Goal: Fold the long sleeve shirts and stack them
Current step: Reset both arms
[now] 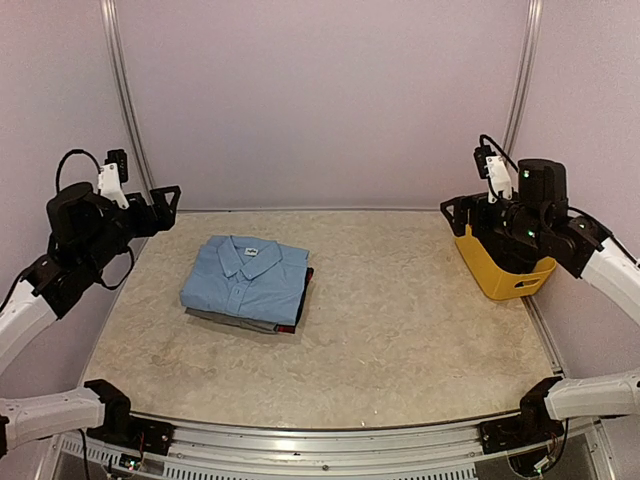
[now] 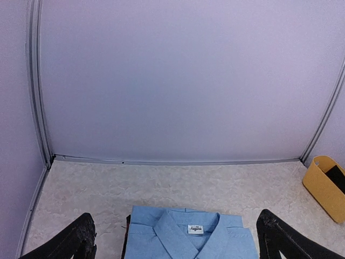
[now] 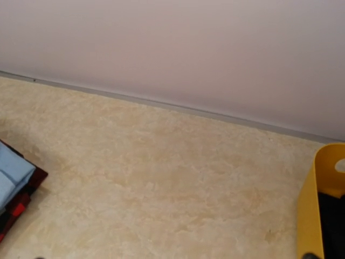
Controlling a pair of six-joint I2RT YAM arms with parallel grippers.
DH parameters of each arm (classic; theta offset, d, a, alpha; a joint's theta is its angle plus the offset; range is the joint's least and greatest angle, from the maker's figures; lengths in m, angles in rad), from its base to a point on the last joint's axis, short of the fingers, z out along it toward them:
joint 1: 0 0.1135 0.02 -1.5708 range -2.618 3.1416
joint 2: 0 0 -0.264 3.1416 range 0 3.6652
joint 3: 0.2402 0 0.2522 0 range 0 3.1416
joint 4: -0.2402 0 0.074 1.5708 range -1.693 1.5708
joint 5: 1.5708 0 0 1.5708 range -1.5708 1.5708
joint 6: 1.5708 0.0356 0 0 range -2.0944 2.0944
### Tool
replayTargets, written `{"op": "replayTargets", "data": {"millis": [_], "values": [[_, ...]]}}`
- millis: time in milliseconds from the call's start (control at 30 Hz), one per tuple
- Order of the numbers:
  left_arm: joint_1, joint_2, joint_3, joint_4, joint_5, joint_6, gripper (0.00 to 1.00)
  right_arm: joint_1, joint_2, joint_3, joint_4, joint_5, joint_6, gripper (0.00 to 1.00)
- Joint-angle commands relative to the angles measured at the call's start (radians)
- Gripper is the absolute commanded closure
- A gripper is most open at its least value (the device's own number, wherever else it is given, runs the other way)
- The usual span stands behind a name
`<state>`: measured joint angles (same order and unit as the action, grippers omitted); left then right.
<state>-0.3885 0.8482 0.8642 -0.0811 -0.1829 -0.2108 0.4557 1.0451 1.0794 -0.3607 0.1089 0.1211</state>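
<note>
The long sleeve shirts lie folded in one stack on the left-centre of the table. The light blue shirt (image 1: 245, 270) is on top, collar toward the back wall, with its white neck label (image 2: 195, 229) showing. A grey shirt (image 1: 232, 319) peeks out beneath at the front, and the red-and-black plaid shirt (image 1: 304, 298) shows along the right edge. My left gripper (image 1: 166, 206) hovers open, up and to the left of the stack, its black fingers (image 2: 75, 243) wide apart and empty. My right gripper (image 1: 458, 215) is open and empty, high over the yellow basket, far from the stack (image 3: 12, 181).
A yellow plastic basket (image 1: 500, 275) stands at the right edge of the table with something dark inside; it also shows in the wrist views (image 2: 323, 186) (image 3: 311, 205). Pale walls with metal rails close the back and sides. Bare tabletop (image 1: 400, 310) separates stack and basket.
</note>
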Motion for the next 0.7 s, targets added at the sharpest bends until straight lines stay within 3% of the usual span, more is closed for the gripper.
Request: {"op": "replayTargets", "data": {"millis": [0, 667], "values": [[-0.041, -0.042, -0.044, 0.063, -0.096, 0.062, 0.01, -0.003, -0.003, -0.050, 0.063, -0.020, 0.003, 0.01], [-0.052, -0.028, -0.045, 0.061, -0.101, 0.052, 0.01, -0.003, 0.032, -0.064, 0.071, -0.023, -0.008, 0.00]]}}
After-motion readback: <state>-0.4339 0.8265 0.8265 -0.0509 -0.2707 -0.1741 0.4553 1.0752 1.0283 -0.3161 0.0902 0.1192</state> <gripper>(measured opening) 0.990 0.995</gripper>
